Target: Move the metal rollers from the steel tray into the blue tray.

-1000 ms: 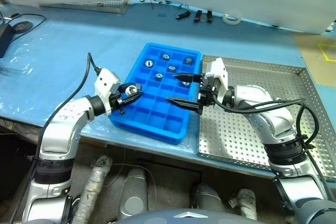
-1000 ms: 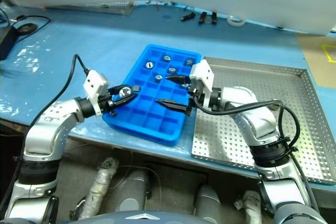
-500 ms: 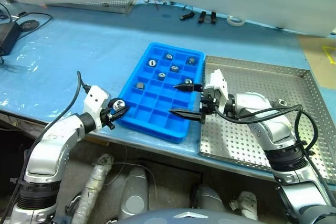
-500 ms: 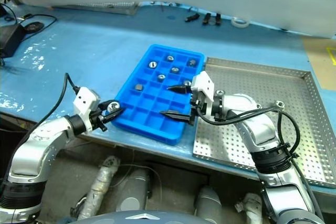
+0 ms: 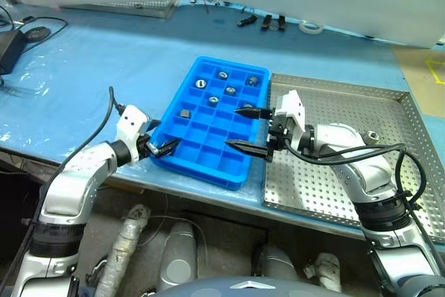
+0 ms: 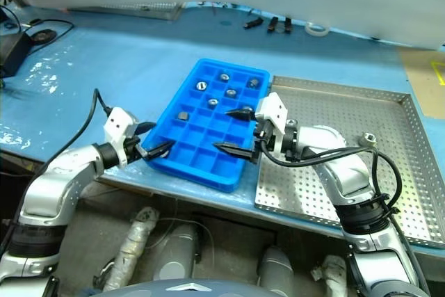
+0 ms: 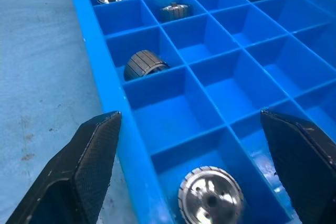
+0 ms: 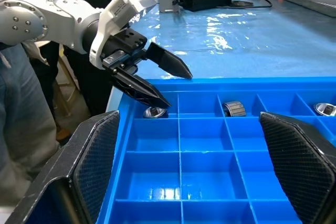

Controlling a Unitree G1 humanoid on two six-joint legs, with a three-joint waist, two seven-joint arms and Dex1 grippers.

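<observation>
bright blue rectangular plastic tray (image 5: 208, 123) with a grid of small square compartments is lying on the blue-covered workbench (image 5: 90, 67), and just to its right the large silver steel tray (image 5: 348, 151) with a perforated floor and low rim is sitting beside it. several small shiny silver metal rollers (image 5: 227, 90) are resting in separate cells toward the far end of the blue tray, a darker ribbed one (image 7: 143, 65) is lying in a cell along its left side, and one roller (image 7: 210, 199) is sitting in the near-left corner cell, right between the spread black fingers of the left gripper (image 5: 163, 147), which is hanging wide open over that corner and holding nothing. two more rollers are resting on the steel tray, one just behind the right gripper and one near its right side behind the right forearm. the right gripper (image 5: 245, 130) is pointing left over the right edge of the blue tray with its two black fingers standing far apart and empty. a few small dark items and a white tape ring (image 5: 307, 26) are lying at the far edge of the bench.
</observation>
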